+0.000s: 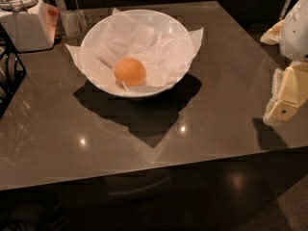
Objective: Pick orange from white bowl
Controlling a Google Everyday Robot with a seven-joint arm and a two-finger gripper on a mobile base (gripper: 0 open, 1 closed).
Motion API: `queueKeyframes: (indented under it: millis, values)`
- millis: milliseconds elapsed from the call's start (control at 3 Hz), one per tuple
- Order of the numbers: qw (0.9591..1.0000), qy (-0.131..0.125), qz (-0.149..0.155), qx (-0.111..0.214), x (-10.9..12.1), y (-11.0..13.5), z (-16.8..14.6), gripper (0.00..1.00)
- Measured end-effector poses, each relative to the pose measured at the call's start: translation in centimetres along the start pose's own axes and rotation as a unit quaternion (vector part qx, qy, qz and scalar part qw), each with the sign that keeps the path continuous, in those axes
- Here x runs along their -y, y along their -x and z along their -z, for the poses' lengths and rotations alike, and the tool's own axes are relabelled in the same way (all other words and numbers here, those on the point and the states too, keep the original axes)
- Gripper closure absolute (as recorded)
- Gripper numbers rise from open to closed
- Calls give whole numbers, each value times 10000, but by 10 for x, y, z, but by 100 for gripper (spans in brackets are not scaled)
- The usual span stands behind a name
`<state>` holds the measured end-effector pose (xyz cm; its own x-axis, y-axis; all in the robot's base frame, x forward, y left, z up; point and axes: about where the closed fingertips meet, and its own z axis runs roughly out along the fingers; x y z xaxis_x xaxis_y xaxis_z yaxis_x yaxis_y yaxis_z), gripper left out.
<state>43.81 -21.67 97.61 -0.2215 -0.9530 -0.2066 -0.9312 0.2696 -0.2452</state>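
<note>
The orange (130, 71) is small, round and smooth. It lies inside the white bowl (94, 44), left of the bowl's middle, on crinkled white paper (144, 44) that lines the bowl and sticks out over its rim. The bowl stands on the dark glossy table (216, 95), towards the back. My gripper (288, 96) is at the right edge of the view, cream-coloured, over the table's right side, well to the right of the bowl and apart from it. It holds nothing that I can see.
A white lidded jar (21, 16) stands at the back left corner. A clear glass (72, 20) stands next to it, behind the bowl. A black wire rack (9, 73) is at the left edge. The table's front edge (144, 170) runs across the lower view.
</note>
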Motion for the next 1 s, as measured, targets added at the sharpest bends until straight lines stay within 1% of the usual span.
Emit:
queueKeyframes:
  millis: [333,667,1000]
  values:
    - [10000,0,1,2,0,0,0,0]
    - [9999,-14,45,159,3,10,0,0]
    - [9972,153,182,704,15,42,-8,0]
